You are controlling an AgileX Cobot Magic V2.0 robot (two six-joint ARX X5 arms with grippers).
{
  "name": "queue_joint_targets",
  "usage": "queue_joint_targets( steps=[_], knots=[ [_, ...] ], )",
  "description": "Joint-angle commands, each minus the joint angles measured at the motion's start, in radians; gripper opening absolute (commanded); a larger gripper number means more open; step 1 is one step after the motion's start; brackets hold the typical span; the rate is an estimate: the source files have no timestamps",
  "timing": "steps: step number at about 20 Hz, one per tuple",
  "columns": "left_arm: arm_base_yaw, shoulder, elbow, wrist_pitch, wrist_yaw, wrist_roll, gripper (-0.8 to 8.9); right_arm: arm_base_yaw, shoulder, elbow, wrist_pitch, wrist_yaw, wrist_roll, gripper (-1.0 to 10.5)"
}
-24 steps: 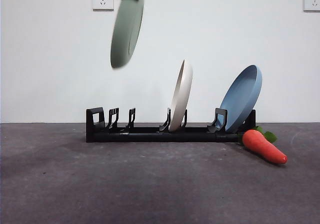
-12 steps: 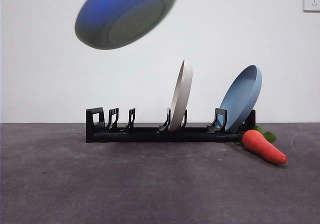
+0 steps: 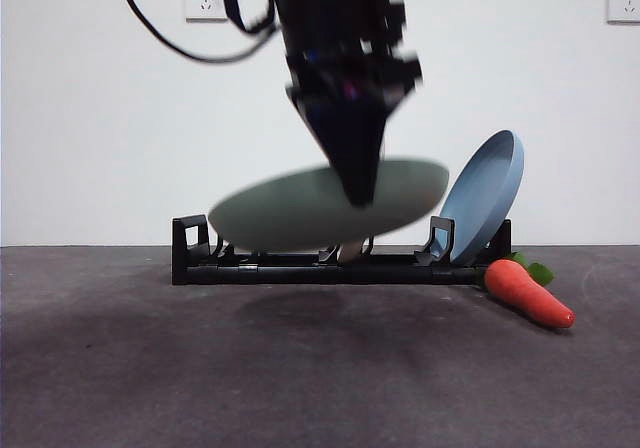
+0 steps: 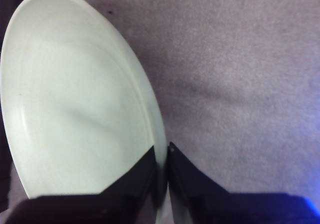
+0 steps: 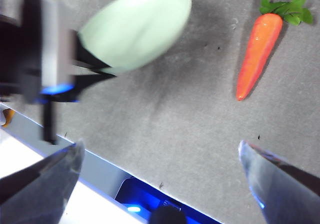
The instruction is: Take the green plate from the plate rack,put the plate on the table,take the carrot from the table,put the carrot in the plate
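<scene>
My left gripper (image 3: 358, 190) hangs from above, shut on the rim of the green plate (image 3: 300, 211), which it holds nearly flat, slightly tilted, a little above the table (image 3: 300, 368) in front of the plate rack (image 3: 195, 253). The left wrist view shows both jaws closed on the plate's edge (image 4: 75, 99). The carrot (image 3: 528, 293) lies on the table at the rack's right end. My right gripper (image 5: 161, 146) is open and empty, high over the table's front, looking down on the carrot (image 5: 257, 54) and the held plate (image 5: 137, 24).
A blue plate (image 3: 485, 193) leans in the rack's right end. A cream-white plate (image 3: 348, 251) in the middle slot is almost fully hidden behind the green plate. The table's front edge (image 5: 125, 166) runs below the right gripper.
The left arm has come down into the front view. The green plate has turned from upright, high at the left, to nearly flat and low in front of the rack.
</scene>
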State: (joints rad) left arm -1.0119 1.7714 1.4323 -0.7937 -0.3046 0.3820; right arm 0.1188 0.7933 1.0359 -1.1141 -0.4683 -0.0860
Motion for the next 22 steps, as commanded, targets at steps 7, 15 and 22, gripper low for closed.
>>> queue_joint_targets(
  steps=[7,15,22],
  knots=[
    [0.007,0.159,-0.005,0.061,-0.009,-0.003,-0.06,0.002,-0.002,0.004,0.005,-0.002,0.007,6.9],
    [0.010,0.225,-0.005,0.034,0.139,-0.108,0.03,0.002,-0.001,0.004,0.006,-0.001,0.007,6.9],
    [0.006,0.225,-0.005,-0.046,0.181,-0.155,2.53,0.002,-0.001,0.004,0.006,0.000,0.010,6.9]
  ],
)
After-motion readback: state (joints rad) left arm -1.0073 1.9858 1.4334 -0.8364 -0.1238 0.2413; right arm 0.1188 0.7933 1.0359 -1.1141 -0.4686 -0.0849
